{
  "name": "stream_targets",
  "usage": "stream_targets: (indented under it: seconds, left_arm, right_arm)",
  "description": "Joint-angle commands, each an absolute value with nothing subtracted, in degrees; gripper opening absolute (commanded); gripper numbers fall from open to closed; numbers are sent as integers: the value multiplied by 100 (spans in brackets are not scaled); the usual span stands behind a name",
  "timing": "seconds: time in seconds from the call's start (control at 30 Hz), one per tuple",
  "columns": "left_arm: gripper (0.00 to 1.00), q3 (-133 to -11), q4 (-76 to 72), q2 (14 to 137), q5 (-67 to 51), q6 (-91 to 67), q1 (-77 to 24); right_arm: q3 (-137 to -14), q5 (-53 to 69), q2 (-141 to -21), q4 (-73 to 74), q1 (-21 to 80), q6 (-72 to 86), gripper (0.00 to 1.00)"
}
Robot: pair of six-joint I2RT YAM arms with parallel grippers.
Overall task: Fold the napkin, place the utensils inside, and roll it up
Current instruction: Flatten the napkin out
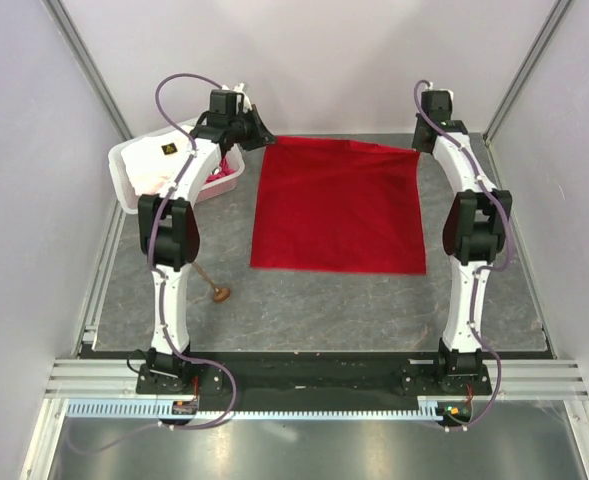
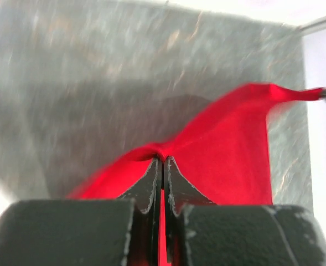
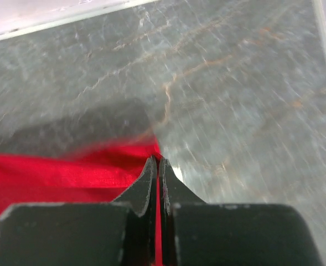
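The red napkin (image 1: 339, 205) lies spread in the middle of the table, its far edge raised. My left gripper (image 1: 266, 139) is shut on its far left corner, and in the left wrist view the napkin (image 2: 229, 149) bunches right at the tips of that gripper (image 2: 163, 159). My right gripper (image 1: 420, 149) is shut on the far right corner. The right wrist view shows the napkin (image 3: 52, 177) pinched in the closed right gripper (image 3: 156, 159). A small brown spoon (image 1: 219, 292) rests on the table by the left arm, its handle partly hidden behind the arm.
A white bin (image 1: 126, 170) with pink and white fabric stands at the far left, just behind the left arm. Grey walls with metal rails close in the table on three sides.
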State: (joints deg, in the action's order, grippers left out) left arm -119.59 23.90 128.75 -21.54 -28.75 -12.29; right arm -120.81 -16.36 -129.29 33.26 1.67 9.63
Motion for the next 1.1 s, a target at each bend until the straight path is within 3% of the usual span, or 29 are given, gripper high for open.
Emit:
stream_targets:
  seconds: [0.0,0.23,0.43,0.6,0.8,0.93,1.07]
  left_arm:
    - [2,-12963,2180,13507,-2532,-2892,-1230]
    - [2,-13008,2118,13772,-2399,-2795,-1230]
    - [2,-12290,1925,13273,-2496,-2821,-1239]
    - [2,-10857,1451,11666,-2303,-2821,-1239]
    - [2,-8449,536,9015,-1899,-2892,-1318]
    - [2,-7473,904,7307,-1846,-2830,-1406]
    - [2,-7277,1642,5795,-1679,-2786,-1415]
  right_arm:
    - [-12840,-1696,-13587,3050,88,853,0]
    - [-12788,-1555,-13904,2768,26,861,0]
    - [-11691,-1495,-12871,2532,26,1142,0]
    - [-10156,-1424,-11376,2303,18,1283,0]
    - [-8388,-1529,-8591,2021,123,1310,0]
    - [-8191,-1617,-6720,2346,184,1169,0]
    - [-8673,-1626,-5715,3301,193,1108,0]
